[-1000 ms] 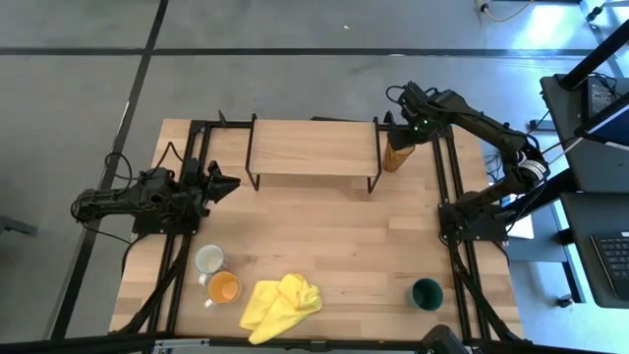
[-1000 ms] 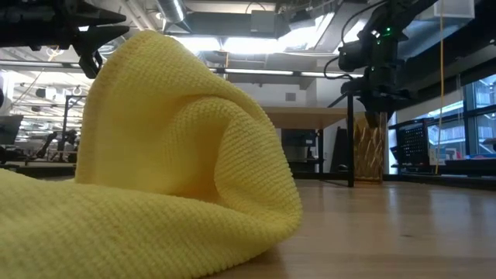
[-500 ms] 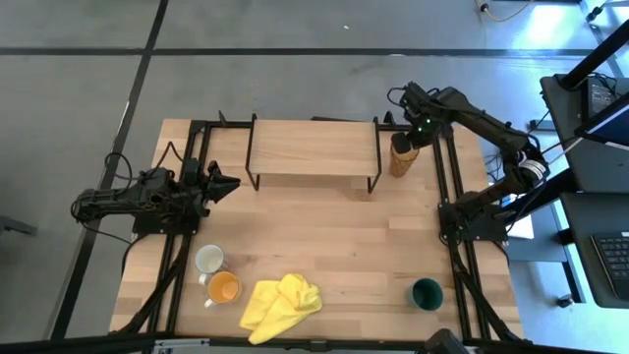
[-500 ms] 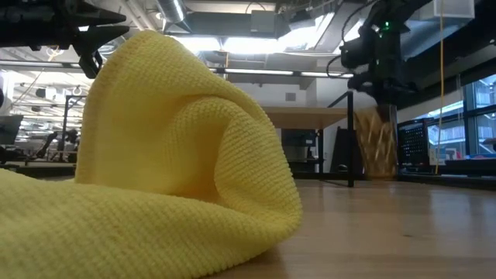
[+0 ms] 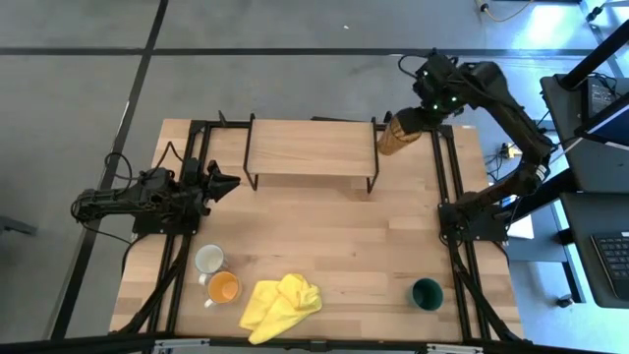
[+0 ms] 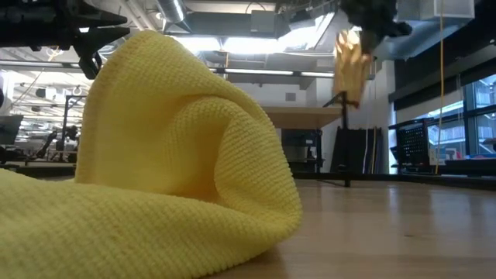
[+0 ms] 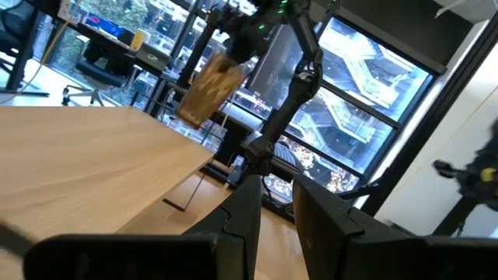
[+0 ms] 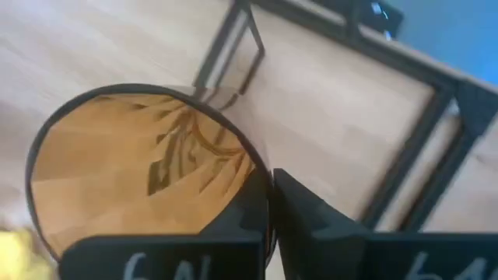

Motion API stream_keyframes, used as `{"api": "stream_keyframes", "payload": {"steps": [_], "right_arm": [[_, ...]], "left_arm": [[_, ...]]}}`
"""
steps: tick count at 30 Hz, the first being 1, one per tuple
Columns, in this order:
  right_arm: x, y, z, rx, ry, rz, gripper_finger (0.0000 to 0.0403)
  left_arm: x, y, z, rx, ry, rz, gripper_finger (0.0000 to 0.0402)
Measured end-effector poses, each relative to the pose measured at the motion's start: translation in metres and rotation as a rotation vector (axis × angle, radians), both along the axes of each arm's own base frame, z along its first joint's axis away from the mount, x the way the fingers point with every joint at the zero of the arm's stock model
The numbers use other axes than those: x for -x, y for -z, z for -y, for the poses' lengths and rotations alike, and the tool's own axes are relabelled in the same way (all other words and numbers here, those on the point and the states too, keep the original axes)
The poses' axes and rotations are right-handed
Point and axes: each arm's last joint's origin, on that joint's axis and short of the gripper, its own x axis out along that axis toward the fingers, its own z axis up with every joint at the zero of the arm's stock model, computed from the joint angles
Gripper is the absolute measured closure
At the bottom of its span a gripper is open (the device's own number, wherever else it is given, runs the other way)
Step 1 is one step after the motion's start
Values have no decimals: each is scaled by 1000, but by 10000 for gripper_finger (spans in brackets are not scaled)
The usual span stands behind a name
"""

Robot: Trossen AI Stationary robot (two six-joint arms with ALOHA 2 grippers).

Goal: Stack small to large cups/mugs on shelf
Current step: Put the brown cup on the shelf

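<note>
Amber translucent tumbler (image 5: 396, 136), faceted, tilted, rim pinched by right end effector (image 5: 425, 110), seemingly airborne beside shelf (image 5: 311, 147).

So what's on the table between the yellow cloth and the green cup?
Nothing: in the high view the tabletop between the yellow cloth and the green cup is bare wood.

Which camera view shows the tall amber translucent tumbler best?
The left wrist view: the tall amber translucent tumbler shows whole, tilted, hanging from the right gripper. The high view shows it small beside the light-wood shelf; the low view shows it lifted but blurred; the right wrist view shows only its rim and inside.
</note>
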Motion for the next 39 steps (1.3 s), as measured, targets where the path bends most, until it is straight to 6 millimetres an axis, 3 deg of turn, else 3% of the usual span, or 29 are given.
{"api": "stream_keyframes", "payload": {"steps": [4,8,13,20,26,32,35,39], "right_arm": [[-1,-29,-14,89,-5,99,392],[0,-41,-20,144,8,132,391],[-14,-34,-26,107,-28,109,391],[-78,-14,-35,105,-203,64,391],[-113,-3,-23,156,-242,-48,391],[-138,-3,-8,145,-270,-1,391],[-138,7,0,47,-252,11,391],[-140,12,6,60,-244,-18,391]], "left_arm": [[0,0,0,14,2,1,331],[0,0,0,24,4,3,331],[0,0,0,25,4,3,331],[0,0,0,28,-12,3,331],[0,0,-1,34,-16,4,331],[0,0,-1,36,-16,4,331],[0,0,-1,42,-15,5,331],[0,2,-1,58,-13,-14,331]]}}
